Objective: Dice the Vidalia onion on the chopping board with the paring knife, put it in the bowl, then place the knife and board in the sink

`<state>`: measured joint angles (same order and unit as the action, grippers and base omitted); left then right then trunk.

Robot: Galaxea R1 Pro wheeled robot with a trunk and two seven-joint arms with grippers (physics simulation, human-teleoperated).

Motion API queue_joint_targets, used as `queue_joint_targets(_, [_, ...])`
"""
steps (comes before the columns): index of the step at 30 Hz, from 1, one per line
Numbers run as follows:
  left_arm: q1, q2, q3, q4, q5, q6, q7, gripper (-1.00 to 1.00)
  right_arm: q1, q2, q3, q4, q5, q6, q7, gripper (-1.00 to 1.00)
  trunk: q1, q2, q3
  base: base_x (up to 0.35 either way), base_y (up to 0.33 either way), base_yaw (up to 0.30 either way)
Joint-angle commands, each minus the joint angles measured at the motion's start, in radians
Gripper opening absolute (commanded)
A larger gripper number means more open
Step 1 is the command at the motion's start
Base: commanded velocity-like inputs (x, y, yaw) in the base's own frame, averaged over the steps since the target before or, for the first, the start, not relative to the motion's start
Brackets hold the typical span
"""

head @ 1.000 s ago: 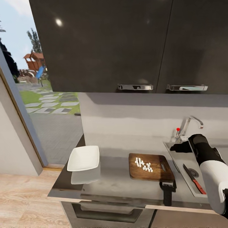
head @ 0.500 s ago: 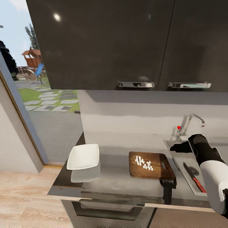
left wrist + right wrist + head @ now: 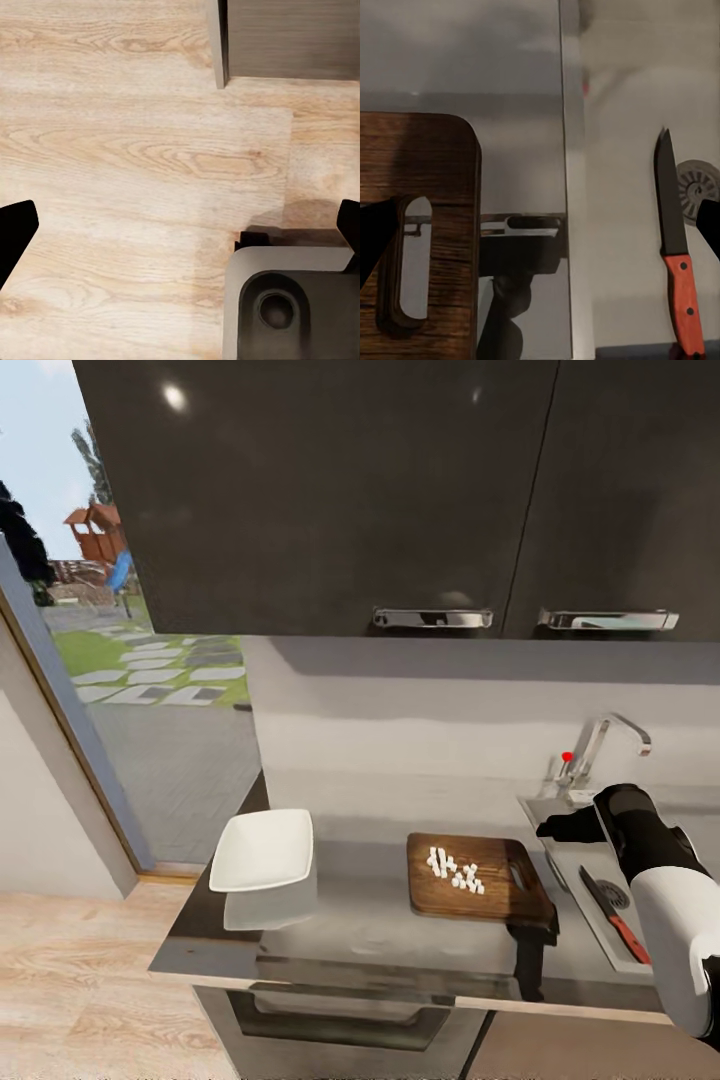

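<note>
Wall cabinets [image 3: 330,490]: two glossy dark doors with chrome bar handles, seen from the head camera, above a pale grey backsplash.
Floor [image 3: 135,165]: light wood planks with plain grain in the left wrist view, where a dark rounded part of the robot's base also sat low in the picture; the head view showed the same planks left of the desk.
Desk [image 3: 350,930]: smooth grey reflective top over a grey front with a dark oven-like window, carrying the bowl and the board.
Sink [image 3: 570,860]: grey steel basin at the desk's right end, chrome tap with a red dot behind it; the right wrist view added the round slotted drain.
Right arm [image 3: 670,900]: black and white shell over the sink in the head view.
Chopping board [image 3: 475,878]: dark brown, grained, round-cornered, flat on the desk between bowl and sink; the right wrist view showed its slot handle.
Bowl [image 3: 262,850]: white, squarish, flared rim, nothing in it, well left of the board.
Paring knife [image 3: 676,244]: slim dark blade, red handle with two rivets, lying in the sink beside the drain.
Diced onion [image 3: 455,872]: small white cubes clustered on the board.
Left pincer [image 3: 180,229]: spread wide over the floor, holding nothing.
Right pincer [image 3: 540,232]: spread wide, holding nothing, above the board's edge and the sink.
</note>
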<state>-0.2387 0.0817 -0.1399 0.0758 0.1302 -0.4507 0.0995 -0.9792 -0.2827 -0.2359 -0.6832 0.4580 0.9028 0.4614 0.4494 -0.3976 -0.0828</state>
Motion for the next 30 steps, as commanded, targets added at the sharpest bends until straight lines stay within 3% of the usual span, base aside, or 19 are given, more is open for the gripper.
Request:
queue_joint_targets(1, [-0.002,0.0,-0.009,0.004,0.009,-0.006,0.0,1.0,-0.001,0.0,-0.002,-0.001,0.01,0.002,0.009,1.0,0.001,-0.002,-0.004,0.0,0.0,0.0])
queue_joint_targets(30, [-0.002,-0.001,-0.009,0.005,0.009,-0.006,0.0,1.0,-0.001,0.0,-0.002,0.044,0.027,-0.037,0.008,1.0,0.001,-0.002,-0.051,0.0,0.017,0.0])
